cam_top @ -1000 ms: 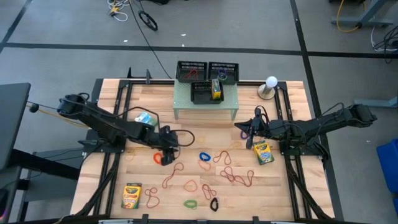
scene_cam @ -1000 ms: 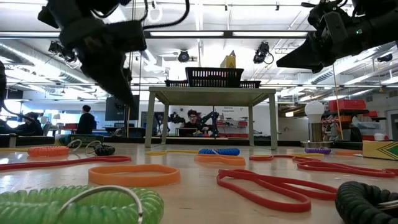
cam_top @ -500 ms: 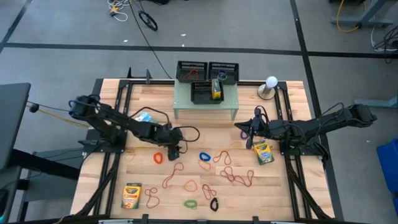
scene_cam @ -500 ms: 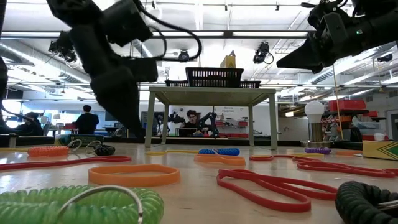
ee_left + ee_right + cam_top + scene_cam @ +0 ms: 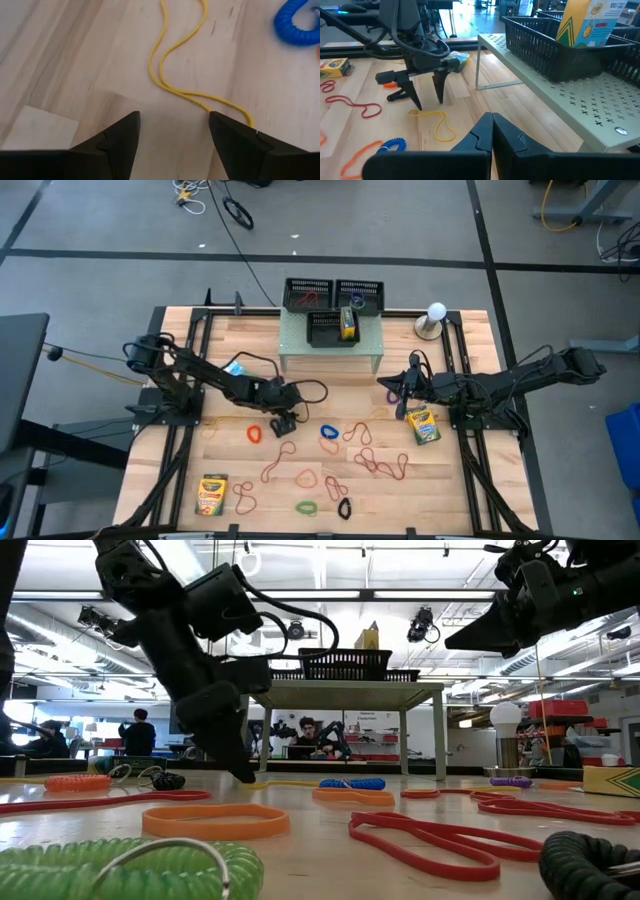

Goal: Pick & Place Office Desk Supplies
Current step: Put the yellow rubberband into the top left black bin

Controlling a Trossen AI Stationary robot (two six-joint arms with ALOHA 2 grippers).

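Observation:
My left gripper stands open low over the wood table, left of its middle, fingers slanting down. A thin yellow rubber band lies flat on the wood just ahead of the fingers. Other loose bands lie nearby: red, blue, orange. Crayon boxes lie at the near left, beside my right arm and upright in a black tray. My right gripper hovers shut, right of the middle, with nothing in it. My left gripper has the yellow band's near end running up to one finger. Whether that finger touches the band, I cannot tell. The band lies slack on the table.
A pale green perforated riser at the far middle carries black mesh trays. A white ball on a stand is at the far right. More bands lie scattered across the near middle. A coiled green band lies near the front edge.
My left gripper has come down toward the table and gone toward its right edge, reaching past the red band to the yellow one. The bands and boxes lie as before.

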